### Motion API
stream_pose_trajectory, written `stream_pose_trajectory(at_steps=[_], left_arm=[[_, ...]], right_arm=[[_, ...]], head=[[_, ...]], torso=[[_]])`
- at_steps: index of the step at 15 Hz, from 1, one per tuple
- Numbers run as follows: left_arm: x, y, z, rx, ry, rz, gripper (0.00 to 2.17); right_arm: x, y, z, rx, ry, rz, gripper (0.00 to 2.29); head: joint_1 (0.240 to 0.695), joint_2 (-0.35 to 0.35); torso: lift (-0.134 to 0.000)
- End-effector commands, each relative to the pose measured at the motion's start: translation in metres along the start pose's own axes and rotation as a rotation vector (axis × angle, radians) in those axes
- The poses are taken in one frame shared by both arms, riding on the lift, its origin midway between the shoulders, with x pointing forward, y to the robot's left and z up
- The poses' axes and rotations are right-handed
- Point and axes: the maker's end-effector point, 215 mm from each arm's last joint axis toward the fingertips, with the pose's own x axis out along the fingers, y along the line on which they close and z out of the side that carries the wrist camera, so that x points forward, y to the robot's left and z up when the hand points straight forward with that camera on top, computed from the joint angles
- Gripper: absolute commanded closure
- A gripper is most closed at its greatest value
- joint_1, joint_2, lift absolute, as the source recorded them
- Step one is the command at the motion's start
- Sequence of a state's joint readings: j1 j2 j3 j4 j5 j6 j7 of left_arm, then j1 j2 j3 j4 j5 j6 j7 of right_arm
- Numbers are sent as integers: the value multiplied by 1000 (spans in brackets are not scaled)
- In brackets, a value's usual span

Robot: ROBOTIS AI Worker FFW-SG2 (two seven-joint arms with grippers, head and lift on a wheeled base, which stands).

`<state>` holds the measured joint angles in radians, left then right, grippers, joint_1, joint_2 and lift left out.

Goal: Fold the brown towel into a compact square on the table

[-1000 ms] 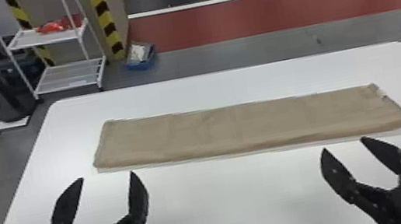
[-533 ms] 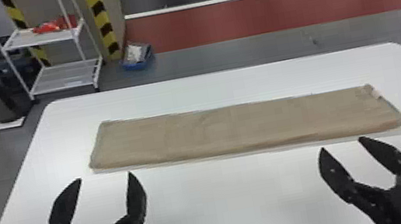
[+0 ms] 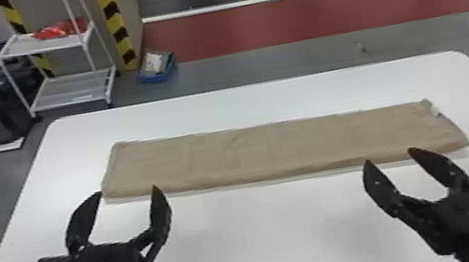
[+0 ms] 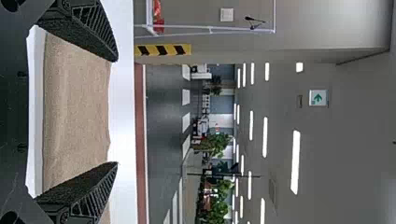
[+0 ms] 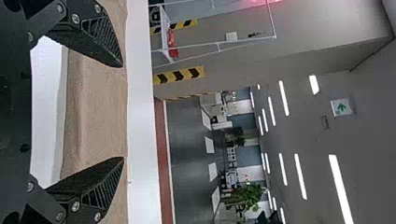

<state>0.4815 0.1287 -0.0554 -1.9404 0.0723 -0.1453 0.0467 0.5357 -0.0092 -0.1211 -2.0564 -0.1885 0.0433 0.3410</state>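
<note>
Brown towel (image 4: 79,112) partly behind 2 fingers (image 4: 88,32) of left gripper (image 3: 127,189), left wrist view

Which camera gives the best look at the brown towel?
The head view: the towel shows end to end, a long strip. The left wrist view shows part of it beyond the left claw; the right wrist view, part beyond the right claw.

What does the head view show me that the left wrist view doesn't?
Head view: the open right gripper, both ends of the long folded brown towel, and the blue bin on the floor.
Left wrist view: the green arrow sign, ceiling lights and leafy plants.
Both: the open left gripper, the towel's middle stretch, the white table and the red floor band.
</note>
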Motion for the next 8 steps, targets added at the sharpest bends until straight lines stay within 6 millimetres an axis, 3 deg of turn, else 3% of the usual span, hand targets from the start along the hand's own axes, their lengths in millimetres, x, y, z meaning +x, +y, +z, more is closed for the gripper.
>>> stream_pose_trajectory(at_steps=[1, 3, 8], left_arm=[[31, 8, -11, -12, 1, 0, 83], [60, 23, -15, -42, 4, 0, 93], [116, 59, -54, -53, 156, 12, 154]], right_arm=[[30, -11, -3, -37, -2, -13, 194], [53, -20, -5, -55, 0, -19, 194], [101, -32, -10, -80, 15, -21, 194]], head=[[695, 2], [695, 2], [695, 26]], torso=[[-123], [-123], [-123]])
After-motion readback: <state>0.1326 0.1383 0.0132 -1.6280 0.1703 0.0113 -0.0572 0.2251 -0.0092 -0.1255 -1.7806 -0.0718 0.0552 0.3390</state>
